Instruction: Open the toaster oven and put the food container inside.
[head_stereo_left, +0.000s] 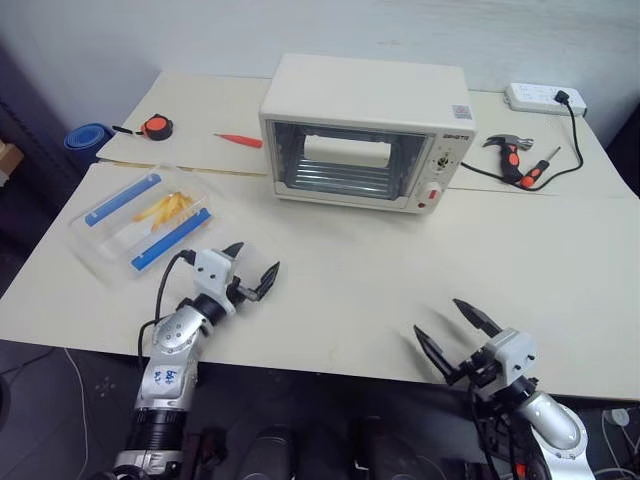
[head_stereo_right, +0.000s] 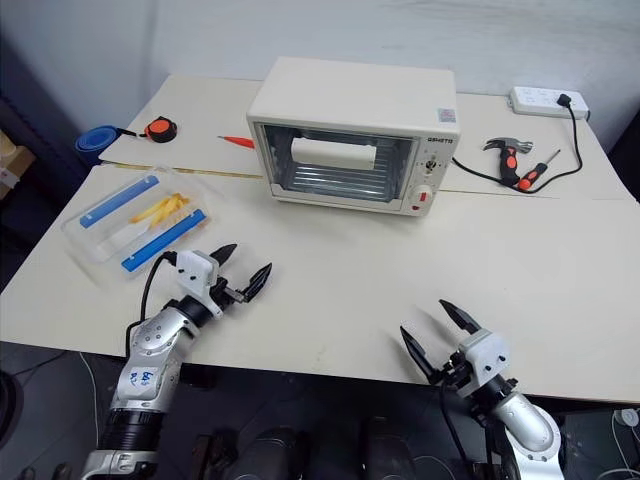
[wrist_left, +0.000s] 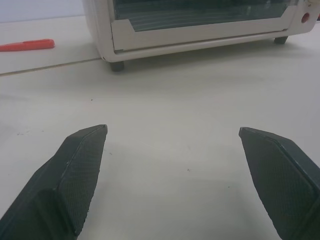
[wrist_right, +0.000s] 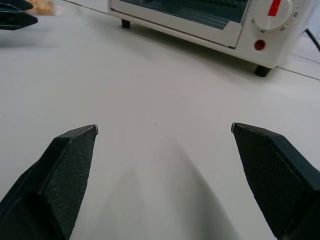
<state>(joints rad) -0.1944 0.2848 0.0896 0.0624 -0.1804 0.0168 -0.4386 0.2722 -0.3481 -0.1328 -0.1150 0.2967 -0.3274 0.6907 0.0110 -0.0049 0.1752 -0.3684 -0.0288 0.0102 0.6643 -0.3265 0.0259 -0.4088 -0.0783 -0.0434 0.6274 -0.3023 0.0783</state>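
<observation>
Cream surface (head_stereo_left: 330, 260) carries the toaster oven (head_stereo_left: 365, 133) (door shut) at the back and the food container (head_stereo_left: 145, 220) left, beside the spread left pincer (head_stereo_left: 254, 265); wrist views show the oven's feet, while the right pincer (head_stereo_left: 458, 322) gapes empty.

Cream table (head_stereo_left: 330, 290) (two joined) against pale wall (head_stereo_left: 200, 30).

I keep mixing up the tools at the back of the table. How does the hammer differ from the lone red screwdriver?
The hammer lies right of the toaster oven; the red screwdriver lies left of it. The hammer has a metal head and a black-and-red handle; the screwdriver is slim and all red. The hammer lies beside a second screwdriver; the red one lies alone. Both rest flat on the table.
</observation>
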